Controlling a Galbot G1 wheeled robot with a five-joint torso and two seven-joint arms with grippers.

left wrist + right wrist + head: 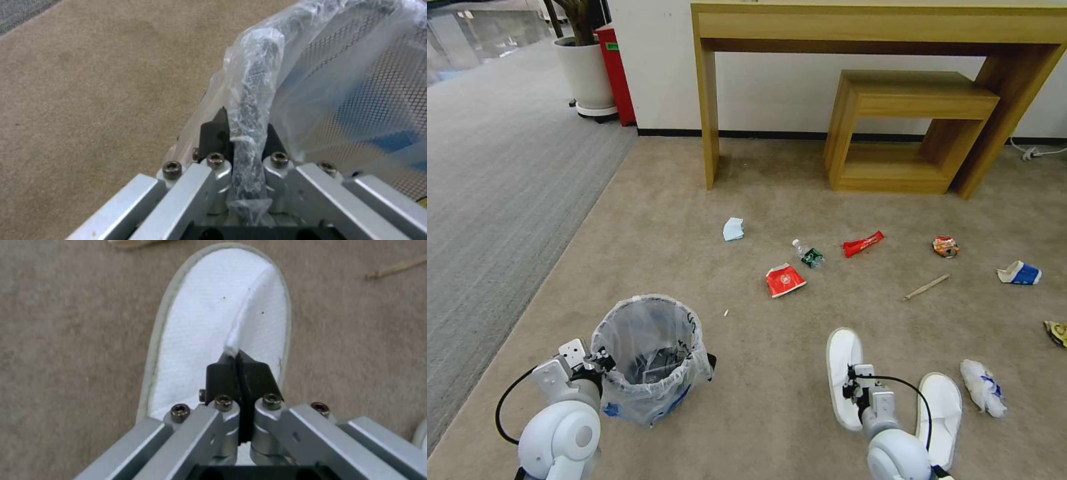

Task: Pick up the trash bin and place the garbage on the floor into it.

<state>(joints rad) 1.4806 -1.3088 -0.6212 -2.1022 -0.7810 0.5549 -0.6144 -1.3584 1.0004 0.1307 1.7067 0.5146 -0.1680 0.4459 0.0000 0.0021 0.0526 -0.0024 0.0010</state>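
Right hand (240,363) pinching slipper (213,326) edge, left hand (242,133) clamping bin (650,357) rim

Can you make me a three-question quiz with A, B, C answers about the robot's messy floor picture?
1. Where is the pale blue mask?
A. inside the trash bin
B. on the floor
C. on the wooden table

2. How many white slippers are there?
A. one
B. two
C. four

3. What is the right end effector doing?
A. pinching a slipper
B. holding a cup
C. resting on the table

Answers:
1. B, it lies on the beige floor, beyond the trash bin.
2. B, the slipper and the other slipper lie side by side.
3. A, its fingers are shut on the slipper's strap edge, while the left end effector grips the bin's bagged rim.
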